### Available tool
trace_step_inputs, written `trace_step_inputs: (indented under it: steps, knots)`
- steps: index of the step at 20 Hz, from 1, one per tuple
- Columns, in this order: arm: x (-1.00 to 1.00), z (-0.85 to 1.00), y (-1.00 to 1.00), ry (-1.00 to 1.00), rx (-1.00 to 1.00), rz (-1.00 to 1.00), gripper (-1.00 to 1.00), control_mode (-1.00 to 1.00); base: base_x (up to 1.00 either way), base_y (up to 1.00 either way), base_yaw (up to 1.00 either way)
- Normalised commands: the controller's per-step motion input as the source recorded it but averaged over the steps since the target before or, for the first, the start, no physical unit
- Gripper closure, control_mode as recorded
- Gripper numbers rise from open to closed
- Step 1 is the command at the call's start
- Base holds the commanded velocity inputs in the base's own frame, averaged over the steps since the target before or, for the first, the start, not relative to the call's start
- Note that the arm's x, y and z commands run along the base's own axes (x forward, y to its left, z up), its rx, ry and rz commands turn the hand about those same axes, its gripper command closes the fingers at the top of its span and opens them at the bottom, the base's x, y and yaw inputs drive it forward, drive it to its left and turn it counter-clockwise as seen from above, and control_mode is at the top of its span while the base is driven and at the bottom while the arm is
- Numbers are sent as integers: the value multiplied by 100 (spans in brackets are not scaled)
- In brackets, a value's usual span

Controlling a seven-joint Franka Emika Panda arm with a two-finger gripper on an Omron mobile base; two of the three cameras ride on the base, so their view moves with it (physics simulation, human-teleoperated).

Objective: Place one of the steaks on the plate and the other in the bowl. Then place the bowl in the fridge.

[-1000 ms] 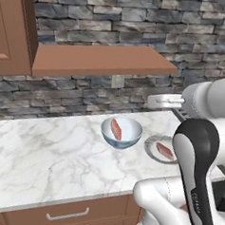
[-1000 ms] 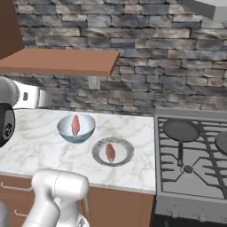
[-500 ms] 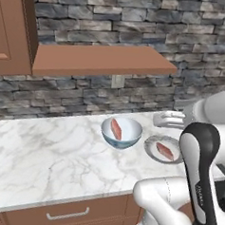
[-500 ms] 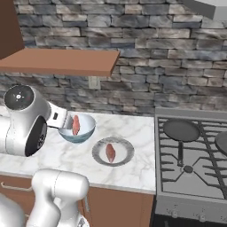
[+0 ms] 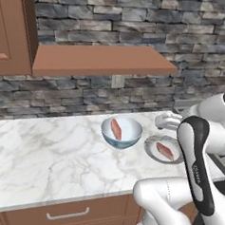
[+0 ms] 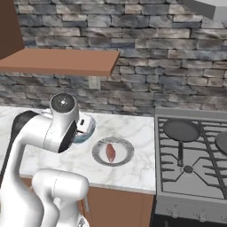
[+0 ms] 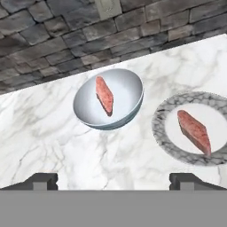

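The pale blue bowl (image 7: 116, 113) stands on the marble counter with one pinkish-red steak (image 7: 104, 95) lying inside it. To its right is the grey-rimmed plate (image 7: 161, 128), and the other steak (image 7: 194, 131) rests on its white centre. My gripper (image 7: 115, 181) is open and empty, hovering above the counter on the near side of both dishes, its fingertips (image 7: 42, 181) wide apart. From the left base, bowl (image 5: 122, 137) and plate (image 5: 151, 150) sit side by side. From the right base, my arm covers most of the bowl (image 6: 88, 128). The fridge is out of view.
A wooden shelf (image 5: 99, 60) juts from the stone wall above the counter, with a wall outlet (image 7: 108, 6) below it. A gas stove (image 6: 191, 159) with a dark pan (image 6: 181, 130) lies right of the plate (image 6: 98, 156). A wooden cabinet (image 5: 11, 26) hangs at the upper left.
My hand has come down from near the shelf to just above the counter, and the arm has swung across in front of the bowl in the right base view. Bowl, plate and steaks stayed put.
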Motion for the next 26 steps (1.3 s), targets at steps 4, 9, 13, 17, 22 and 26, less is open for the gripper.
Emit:
trace_step_inputs:
  steps: [4, 9, 13, 17, 22, 26]
  knots:
    - [55, -41, -4, 24, 4, 0, -100, -100, 0, 0, 0]
    - [54, -29, 0, 18, 1, 0, -100, -100, 0, 0, 0]
    - [38, -32, 0, 7, 0, 0, -100, -100, 0, 0, 0]
    - [13, -33, 3, 2, 2, 0, -100, -100, 0, 0, 0]
    - [3, -22, 23, 0, 0, 0, -100, -100, 0, 0, 0]
    - [3, -24, 22, 0, 0, 0, -100, -100, 0, 0, 0]
